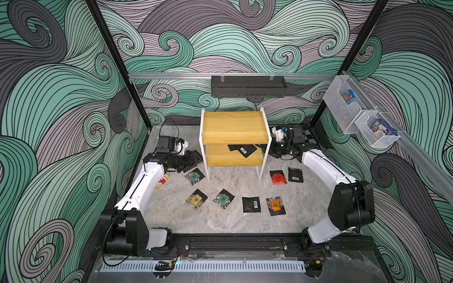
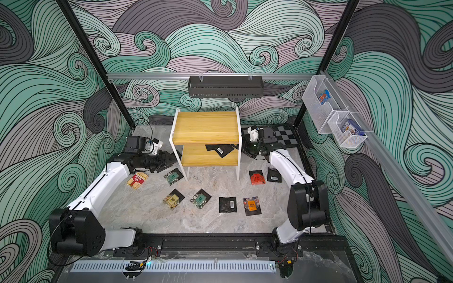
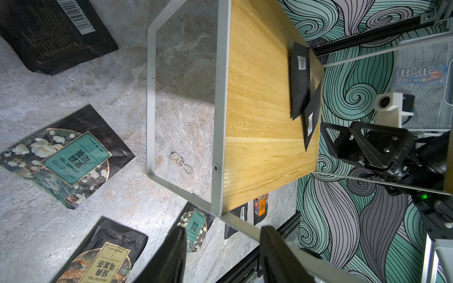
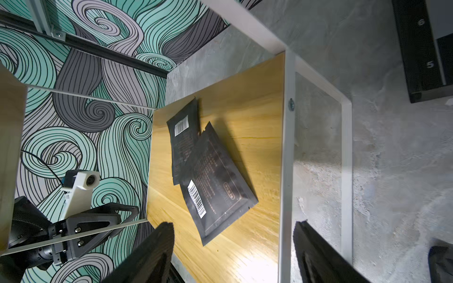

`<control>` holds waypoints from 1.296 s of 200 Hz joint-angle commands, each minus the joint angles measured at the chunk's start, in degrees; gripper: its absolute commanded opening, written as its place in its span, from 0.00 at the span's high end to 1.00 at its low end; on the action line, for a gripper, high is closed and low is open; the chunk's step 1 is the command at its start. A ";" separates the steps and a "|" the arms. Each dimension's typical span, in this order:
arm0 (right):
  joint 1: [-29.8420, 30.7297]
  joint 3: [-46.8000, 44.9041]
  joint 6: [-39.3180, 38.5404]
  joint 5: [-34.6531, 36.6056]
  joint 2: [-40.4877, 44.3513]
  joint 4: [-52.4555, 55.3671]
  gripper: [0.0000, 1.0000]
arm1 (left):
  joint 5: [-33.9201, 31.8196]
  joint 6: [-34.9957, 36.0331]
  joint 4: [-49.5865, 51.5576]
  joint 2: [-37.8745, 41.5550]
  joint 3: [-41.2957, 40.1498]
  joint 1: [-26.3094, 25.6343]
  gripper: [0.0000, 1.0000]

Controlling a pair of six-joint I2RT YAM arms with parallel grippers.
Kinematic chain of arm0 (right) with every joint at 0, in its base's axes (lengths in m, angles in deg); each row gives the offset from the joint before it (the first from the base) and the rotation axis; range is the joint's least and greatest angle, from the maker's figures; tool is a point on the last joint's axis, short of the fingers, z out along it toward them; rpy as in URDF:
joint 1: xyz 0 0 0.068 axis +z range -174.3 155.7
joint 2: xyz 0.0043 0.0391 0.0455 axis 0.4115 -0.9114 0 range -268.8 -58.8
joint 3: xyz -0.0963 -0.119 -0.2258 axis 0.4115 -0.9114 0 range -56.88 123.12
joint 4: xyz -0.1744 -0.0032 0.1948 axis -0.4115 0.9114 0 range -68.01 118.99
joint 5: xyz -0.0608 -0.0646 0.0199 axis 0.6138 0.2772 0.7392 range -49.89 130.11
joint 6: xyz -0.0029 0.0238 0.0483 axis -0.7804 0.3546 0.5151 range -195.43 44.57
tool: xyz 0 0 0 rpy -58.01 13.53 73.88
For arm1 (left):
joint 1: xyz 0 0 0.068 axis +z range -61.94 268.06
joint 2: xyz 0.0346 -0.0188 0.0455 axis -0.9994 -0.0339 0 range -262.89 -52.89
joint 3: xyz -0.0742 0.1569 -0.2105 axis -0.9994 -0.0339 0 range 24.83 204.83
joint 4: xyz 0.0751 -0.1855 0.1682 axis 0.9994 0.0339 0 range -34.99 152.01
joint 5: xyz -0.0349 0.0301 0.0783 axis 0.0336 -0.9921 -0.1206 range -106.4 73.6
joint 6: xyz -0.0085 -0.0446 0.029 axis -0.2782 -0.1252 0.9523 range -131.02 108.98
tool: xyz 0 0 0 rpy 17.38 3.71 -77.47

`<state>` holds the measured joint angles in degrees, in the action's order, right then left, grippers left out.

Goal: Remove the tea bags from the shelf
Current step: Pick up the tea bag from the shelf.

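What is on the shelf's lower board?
Two black barcode-labelled tea bags overlap on the lower board; nothing else there. Their undersides and the overlapped part are hidden.

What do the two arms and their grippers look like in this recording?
Left arm and right arm: white links with a black line along them, bulky black joints. Left gripper and right gripper: black, with triangular cut-outs. A white camera mount sits on each wrist; a black cable loops beside the left arm's base joint.
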<state>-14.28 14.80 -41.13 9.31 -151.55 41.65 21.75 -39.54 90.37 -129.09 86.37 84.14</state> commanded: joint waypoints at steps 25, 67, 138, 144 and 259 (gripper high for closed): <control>1.35 3.15 -2.22 -1.62 -5.05 1.03 0.20 | 0.96 0.71 1.16 1.90 -1.40 -0.39 0.48; 2.29 4.40 -2.93 -0.98 -7.82 1.51 0.22 | 0.87 0.72 1.14 1.50 -1.33 -0.41 0.48; 0.68 2.11 -3.31 1.92 -7.06 1.54 0.40 | 0.84 0.75 0.86 0.73 -1.18 -0.43 0.48; 0.34 1.91 -3.36 2.14 -6.68 1.52 0.40 | 0.87 0.79 0.94 0.65 -1.16 -0.44 0.48; -3.25 -1.84 -2.86 2.49 1.38 1.43 0.73 | 0.87 1.48 0.85 0.29 -1.16 -0.38 0.49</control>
<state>-16.97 13.93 -43.46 11.32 -152.71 42.52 21.73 -39.49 90.82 -128.44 84.66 84.11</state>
